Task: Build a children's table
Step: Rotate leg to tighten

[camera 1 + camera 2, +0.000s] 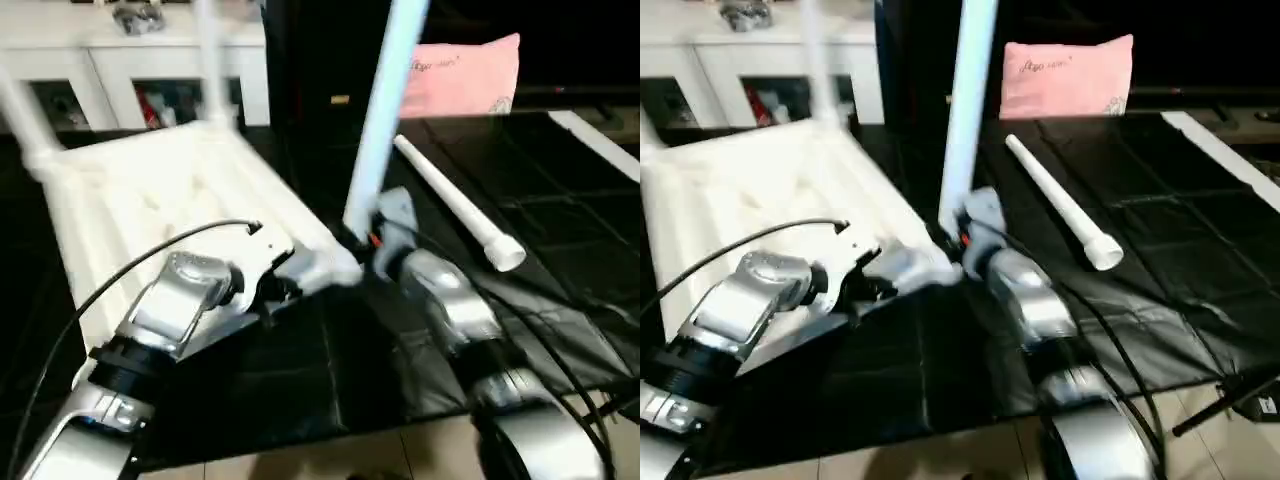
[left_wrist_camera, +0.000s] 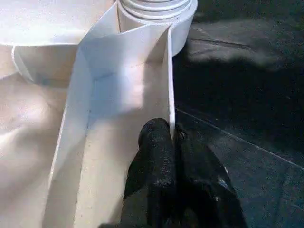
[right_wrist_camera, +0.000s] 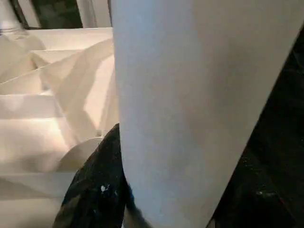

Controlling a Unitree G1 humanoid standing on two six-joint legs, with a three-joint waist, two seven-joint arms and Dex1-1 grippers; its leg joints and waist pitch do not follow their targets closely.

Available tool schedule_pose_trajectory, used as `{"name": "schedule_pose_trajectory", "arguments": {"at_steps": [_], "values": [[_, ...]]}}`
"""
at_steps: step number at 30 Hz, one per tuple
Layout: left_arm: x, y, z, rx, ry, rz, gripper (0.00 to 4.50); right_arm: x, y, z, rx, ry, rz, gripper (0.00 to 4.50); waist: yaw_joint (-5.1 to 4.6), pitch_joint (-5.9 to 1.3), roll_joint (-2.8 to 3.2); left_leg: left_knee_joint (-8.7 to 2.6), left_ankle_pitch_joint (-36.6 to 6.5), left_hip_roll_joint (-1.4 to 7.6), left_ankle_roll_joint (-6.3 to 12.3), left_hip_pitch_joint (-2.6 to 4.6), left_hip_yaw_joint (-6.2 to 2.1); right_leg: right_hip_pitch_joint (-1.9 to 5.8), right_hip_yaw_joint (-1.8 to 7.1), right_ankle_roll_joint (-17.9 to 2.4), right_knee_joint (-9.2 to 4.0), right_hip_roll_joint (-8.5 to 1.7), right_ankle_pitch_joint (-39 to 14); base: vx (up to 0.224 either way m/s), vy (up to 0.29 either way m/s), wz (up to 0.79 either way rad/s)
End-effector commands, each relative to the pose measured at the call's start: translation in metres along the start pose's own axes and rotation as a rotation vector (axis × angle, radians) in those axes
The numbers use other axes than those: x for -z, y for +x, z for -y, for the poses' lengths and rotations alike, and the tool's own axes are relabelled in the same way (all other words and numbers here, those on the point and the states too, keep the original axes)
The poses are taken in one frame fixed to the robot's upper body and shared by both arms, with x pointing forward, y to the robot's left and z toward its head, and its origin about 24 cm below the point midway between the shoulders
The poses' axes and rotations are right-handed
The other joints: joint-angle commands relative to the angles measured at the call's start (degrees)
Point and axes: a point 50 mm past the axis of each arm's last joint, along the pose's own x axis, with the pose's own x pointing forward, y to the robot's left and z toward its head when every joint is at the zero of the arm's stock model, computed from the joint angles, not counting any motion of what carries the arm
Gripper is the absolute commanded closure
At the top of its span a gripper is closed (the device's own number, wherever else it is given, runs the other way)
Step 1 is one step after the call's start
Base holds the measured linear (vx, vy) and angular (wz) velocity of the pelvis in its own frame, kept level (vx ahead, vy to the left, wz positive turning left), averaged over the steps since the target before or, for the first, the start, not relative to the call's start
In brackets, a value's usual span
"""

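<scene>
silver forearms fill the near edge of the head view, and each ends at the same near corner of the tabletop (image 1: 170, 200), which lies ribbed side up on the black surface (image 1: 560, 250). left hand (image 2: 172, 142) is pinched tight on the thin rim wall of the tabletop, its fingers (image 2: 154, 161) straddling that wall just short of the round corner socket (image 2: 156, 14), which sits straight ahead of it along the rim. right hand (image 1: 372, 238) is closed around the lower end of a leg (image 1: 385, 100), gripping it about half wide; the leg's long axis rises nearly upright from this hand, leaning a little away from the robot. that corner socket lies just beside the right hand, toward the left hand, so the right arm is the one placed to carry the foot across and down into it while the left steadies the top. two legs already stand in the far corners (image 1: 208, 60). one spare leg (image 1: 455, 205) lies flat beyond the right hand, well apart from the tabletop, near the pink pillow (image 1: 460, 75).
</scene>
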Motion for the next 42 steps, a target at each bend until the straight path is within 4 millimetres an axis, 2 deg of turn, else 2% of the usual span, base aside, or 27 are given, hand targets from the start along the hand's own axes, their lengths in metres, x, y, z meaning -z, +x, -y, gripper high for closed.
{"name": "schedule_pose_trajectory", "arguments": {"at_steps": [1,4,8,10,11,12,14,18,19,21,22,23,24,25,29,30,31,32,35,37,39,42], "values": [[-0.03,-0.002,0.018,0.078,0.088,0.112,4.5,0.059,-0.015,0.011,0.117,0.064,-0.266,2.59,1.12,-3.11,0.57,-3.86,-11.3,1.85,2.6,-0.64,-0.75,3.13,4.43,-10.1,-3.53,-4.36,-15.0,0.0,0.0,0.0],[-0.028,-0.003,0.016,0.055,0.074,0.106,4.5,0.061,-0.014,0.01,0.108,0.048,-0.276,2.59,1.17,-2.9,0.59,-3.96,-13.1,1.86,2.17,-0.47,-0.67,3.04,4.45,-10.0,-3.72,-4.33,-16.8,0.0,0.0,0.0],[-0.027,-0.002,0.015,0.041,0.065,0.104,4.5,0.062,-0.014,0.01,0.095,0.056,-0.273,2.59,1.11,-2.66,0.71,-4.11,-16.5,1.8,1.19,-0.13,-0.75,2.76,4.45,-8.7,-4.35,-4.3,-21.3,0.0,0.0,0.0],[-0.026,-0.001,0.014,0.037,0.064,0.104,4.5,0.061,-0.013,0.01,0.087,0.043,-0.269,1.89,1.08,-2.64,0.57,-4.09,-17.3,1.75,1.1,-0.02,-0.74,2.62,4.47,-8.2,-4.54,-4.28,-22.3,0.0,0.0,0.0],[-0.026,0.0,0.014,0.035,0.063,0.104,4.5,0.06,-0.013,0.01,0.086,0.042,-0.267,1.89,1.11,-2.66,0.59,-4.11,-17.3,1.76,1.08,-0.03,-0.78,2.65,4.46,-8.1,-4.51,-4.3,-22.4,0.0,0.0,0.0],[-0.025,0.0,0.014,0.034,0.063,0.104,4.5,0.06,-0.013,0.01,0.086,0.043,-0.266,1.8,1.37,-2.79,0.63,-4.02,-16.5,1.79,1.13,0.12,-0.65,2.47,4.58,-8.6,-4.57,-4.34,-21.5,0.0,0.0,0.0],[-0.025,0.0,0.014,0.029,0.057,0.108,4.5,0.06,-0.013,0.01,0.084,0.051,-0.262,1.54,1.83,-2.93,0.58,-4.08,-14.4,1.95,1.28,-0.16,-0.64,2.75,4.72,-9.2,-3.97,-4.27,-18.6,0.0,0.0,0.0],[-0.023,0.002,0.011,0.002,0.057,0.108,4.5,0.059,-0.015,0.012,0.081,0.063,-0.241,1.34,2.54,-3.02,0.59,-4.05,-13.0,1.87,1.57,-0.15,-0.38,2.8,4.91,-9.8,-3.8,-4.26,-16.2,0.0,0.0,0.0],[-0.022,0.004,0.006,-0.026,0.062,0.102,4.5,0.058,-0.017,0.012,0.049,0.076,-0.208,1.25,2.68,-2.99,0.45,-4.06,-12.9,1.87,1.8,-0.11,-0.34,2.76,4.88,-9.7,-3.79,-4.17,-16.2,0.0,0.0,0.0],[-0.021,0.004,0.002,-0.051,0.071,0.096,4.5,0.056,-0.02,0.011,0.006,0.083,-0.167,1.08,3.14,-3.1,0.56,-3.97,-12.3,1.94,2.16,-0.05,-0.26,2.81,4.97,-9.9,-3.72,-4.23,-15.0,0.0,0.0,0.0],[-0.021,0.005,0.0,-0.061,0.076,0.094,4.5,0.056,-0.023,0.011,-0.007,0.065,-0.155,1.0,3.48,-3.34,0.36,-3.85,-11.4,1.99,2.27,-0.1,-0.08,2.77,5.04,-10.2,-3.57,-4.4,-13.6,0.0,0.0,0.0],[-0.02,0.005,-0.002,-0.067,0.08,0.093,4.5,0.057,-0.025,0.012,-0.017,0.052,-0.148,1.0,3.61,-3.22,0.23,-3.86,-10.7,1.73,2.55,-0.24,-0.07,2.92,4.97,-9.8,-3.54,-4.09,-13.3,0.0,0.0,0.0],[-0.02,0.005,-0.004,-0.075,0.085,0.092,4.5,0.059,-0.031,0.012,-0.035,0.055,-0.135,0.91,3.91,-3.14,0.33,-3.88,-10.2,1.71,3.1,-0.19,0.0,2.86,4.99,-9.4,-3.69,-3.94,-13.3,0.0,0.0,0.0],[-0.02,0.006,-0.007,-0.081,0.092,0.092,4.5,0.061,-0.04,0.014,-0.054,0.061,-0.119,0.72,3.98,-3.1,0.28,-3.94,-10.5,1.77,3.22,-0.12,-0.02,2.82,4.98,-8.9,-3.77,-3.93,-14.0,0.0,0.0,0.0],[-0.019,0.007,-0.009,-0.057,0.125,0.094,4.5,0.065,-0.062,0.018,-0.085,0.05,-0.081,0.44,4.64,-3.11,0.34,-3.96,-11.5,1.71,3.38,-0.1,-0.03,2.78,4.88,-7.5,-4.34,-3.88,-16.4,0.0,0.0,0.0],[-0.019,0.007,-0.009,-0.056,0.127,0.094,4.5,0.065,-0.062,0.018,-0.086,0.05,-0.08,0.44,4.65,-3.29,0.17,-3.99,-11.2,1.88,3.11,-0.34,-0.16,2.91,4.96,-7.9,-3.94,-4.16,-15.6,0.0,0.0,0.0],[-0.018,0.007,-0.009,-0.041,0.133,0.095,4.5,0.065,-0.066,0.019,-0.094,0.06,-0.065,0.23,4.59,-3.22,0.23,-4.0,-11.1,1.7,3.34,-0.43,-0.13,3.01,4.91,-7.7,-4.03,-3.99,-15.5,0.0,0.0,0.0],[-0.017,0.007,-0.008,-0.032,0.135,0.095,4.5,0.065,-0.069,0.02,-0.1,0.069,-0.054,0.15,4.49,-3.1,0.28,-4.07,-11.7,1.8,3.41,-0.34,-0.16,2.8,4.85,-7.8,-4.17,-3.95,-17.0,0.0,0.0,0.0],[-0.013,0.008,-0.007,0.029,0.174,0.091,4.5,0.059,-0.081,0.022,-0.152,0.048,-0.014,0.07,4.85,-3.08,0.38,-3.94,-11.3,1.83,3.71,-0.07,-0.03,2.61,4.98,-7.7,-4.38,-3.96,-17.0,0.0,0.0,0.0],[-0.008,0.008,-0.006,0.093,0.22,0.078,4.5,0.053,-0.091,0.027,-0.187,0.017,-0.014,0.07,5.21,-3.15,0.34,-3.98,-10.0,1.96,4.16,-0.11,-0.07,2.66,5.07,-8.2,-3.93,-3.79,-13.7,0.0,0.0,0.0],[-0.006,0.008,-0.005,0.113,0.231,0.071,4.5,0.05,-0.094,0.03,-0.206,0.004,-0.012,0.07,5.33,-3.17,0.35,-3.95,-9.9,1.95,4.4,-0.07,0.01,2.72,5.11,-8.7,-3.74,-3.87,-12.8,0.0,0.0,0.0],[-0.003,0.006,-0.006,0.154,0.268,0.06,4.5,0.039,-0.099,0.036,-0.246,-0.028,0.017,0.07,5.63,-3.0,0.22,-3.91,-11.2,1.81,4.21,0.01,0.12,2.66,5.01,-7.9,-4.23,-4.02,-16.3,0.0,0.0,0.0]]}}
